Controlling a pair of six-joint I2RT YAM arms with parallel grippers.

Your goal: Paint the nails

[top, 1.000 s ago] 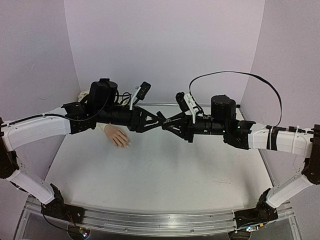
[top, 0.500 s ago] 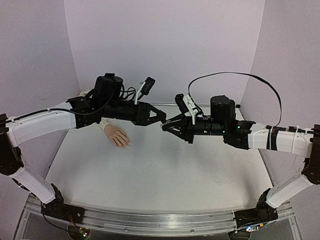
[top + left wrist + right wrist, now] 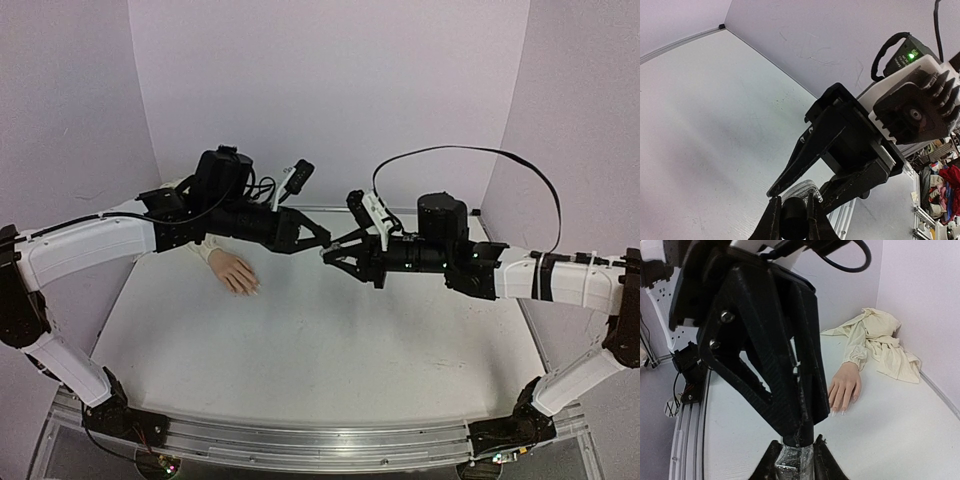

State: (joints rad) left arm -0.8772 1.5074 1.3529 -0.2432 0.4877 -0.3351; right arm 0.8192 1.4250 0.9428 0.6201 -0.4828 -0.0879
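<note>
- The bare white desk (image 3: pixel 320 365) fills the lower half of the top view, with one arm reaching in from each side edge
- At the centre of that view the left pincer (image 3: pixel 322 243) and right pincer (image 3: pixel 331 254) meet tip to tip, held above the desk
- At the bottom edge of the right wrist view, the right pincer is clamped on a silvery bottle (image 3: pixel 792 461)
- At the bottom edge of the left wrist view, the left pincer is squeezed tight on a dark cap (image 3: pixel 792 219)
- Compared with a second ago, the left arm's motor housing sits higher and further right in the frame, and its pincer now slopes down to the meeting point; the right arm has barely shifted
- Left of centre, the mannequin hand (image 3: pixel 233 272) lies palm down on the desk in the same spot as before, its nails (image 3: pixel 837 413) pale at the fingertips
- Behind the mannequin hand, the cream sleeve (image 3: pixel 875 337) lies crumpled by the wall
</note>
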